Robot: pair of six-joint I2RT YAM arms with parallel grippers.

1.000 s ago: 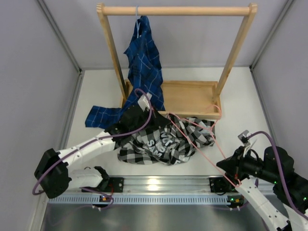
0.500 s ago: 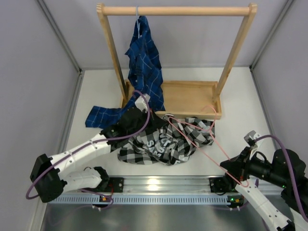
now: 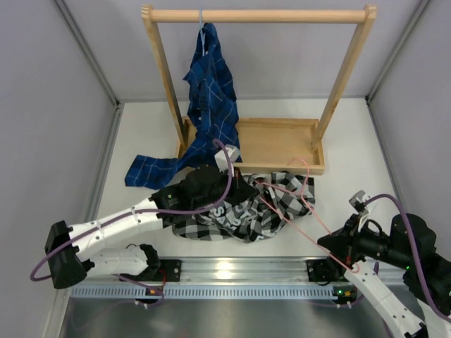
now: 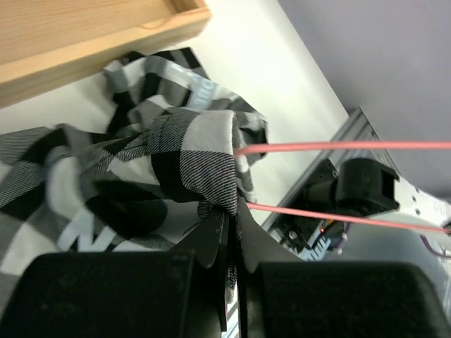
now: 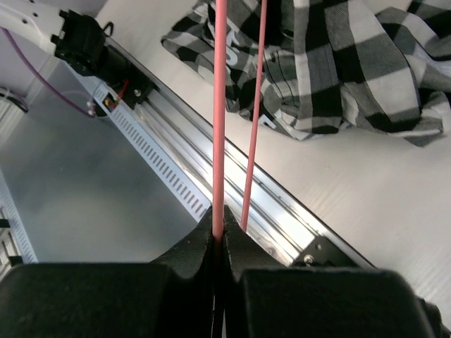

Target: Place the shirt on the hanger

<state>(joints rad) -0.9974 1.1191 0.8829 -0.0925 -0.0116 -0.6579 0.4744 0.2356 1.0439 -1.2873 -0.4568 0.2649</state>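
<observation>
Between the right gripper's (image 5: pixel 218 229) closed fingers sits the hanger (image 5: pixel 218 105) — its long wires run straight ahead of the jaws and into the shirt (image 4: pixel 197 155). The left gripper (image 4: pixel 229 220) pinches a shirt fold at its tips — both wires emerge beside it.

counter (image 3: pixel 352 141): holds the lot, arm bases along its 6 o'clock edge
rack (image 3: pixel 163 77): back at 12 o'clock, tray (image 3: pixel 275 144) at the bottom, rail (image 3: pixel 261 14) across the top
hanging shirt (image 3: pixel 210 98): off the rail's left end, tail spills past the tray's left end onto the counter, out toward 8 o'clock
shirt (image 3: pixel 239 211): heaped just in front of the tray
hanger (image 4: pixel 338 146): sticks out of the heap toward 4 o'clock
left claw (image 4: pixel 229 211): on the heap, pinching a fold
right claw (image 5: pixel 218 229): 4 o'clock of the heap, well apart, clamped on the hanger
</observation>
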